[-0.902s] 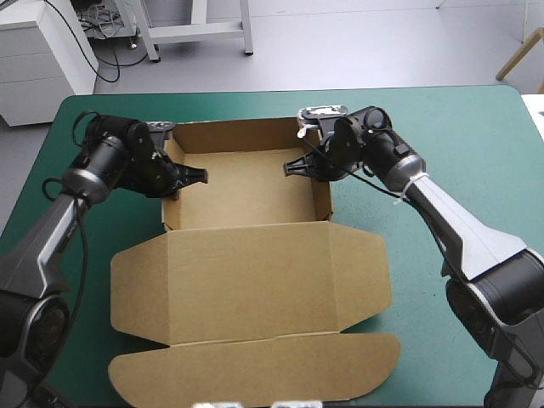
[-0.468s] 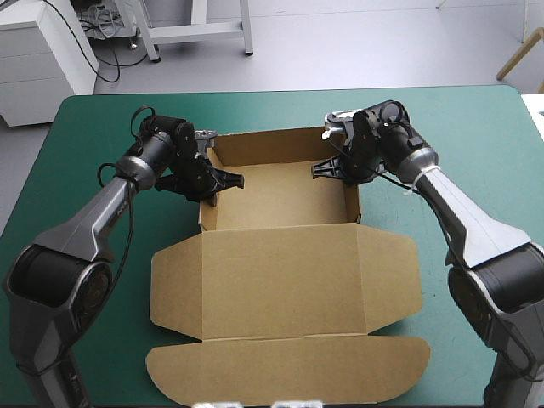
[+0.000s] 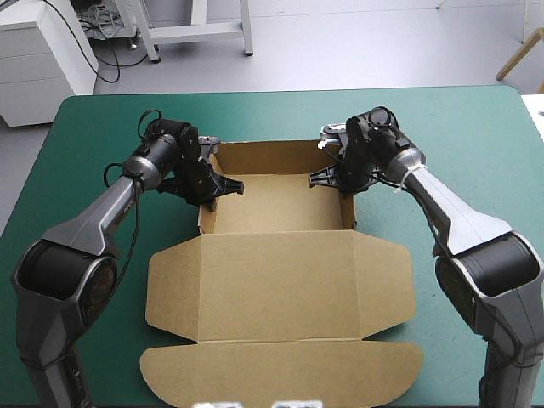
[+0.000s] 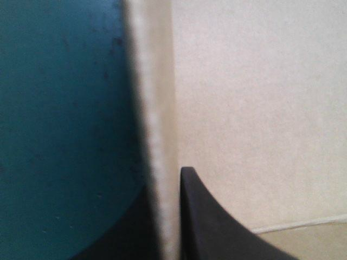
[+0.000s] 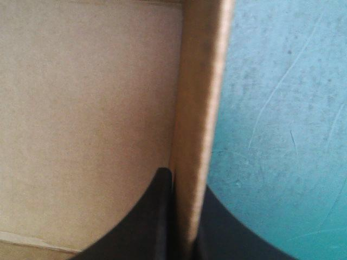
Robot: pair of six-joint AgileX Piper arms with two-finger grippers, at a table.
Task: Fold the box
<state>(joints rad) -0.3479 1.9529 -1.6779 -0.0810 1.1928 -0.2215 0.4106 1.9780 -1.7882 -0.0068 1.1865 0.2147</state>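
Observation:
The brown box [image 3: 280, 200] stands as an open tray at mid-table. Its lid [image 3: 280, 289] lies flat toward the near edge, with a rounded flap [image 3: 280, 370] at the front. My left gripper [image 3: 218, 186] is shut on the tray's left wall [image 3: 204, 212], one black finger inside and one outside. My right gripper [image 3: 333, 177] is shut on the right wall [image 3: 349, 212] in the same way. In the left wrist view the wall's edge [image 4: 157, 135] runs between my left gripper [image 4: 165, 184]. The right wrist view shows the wall [image 5: 198, 108] pinched in my right gripper [image 5: 184, 181].
The teal-green cover [image 3: 93, 246] shows on both sides of the box. The table's far edge [image 3: 280, 92] runs a short way behind the tray's back wall. The lid's front flap reaches close to the near edge.
Both grippers, holding the side walls, slid the whole box toward the table's right, then a little back to the left. The walls stay upright.

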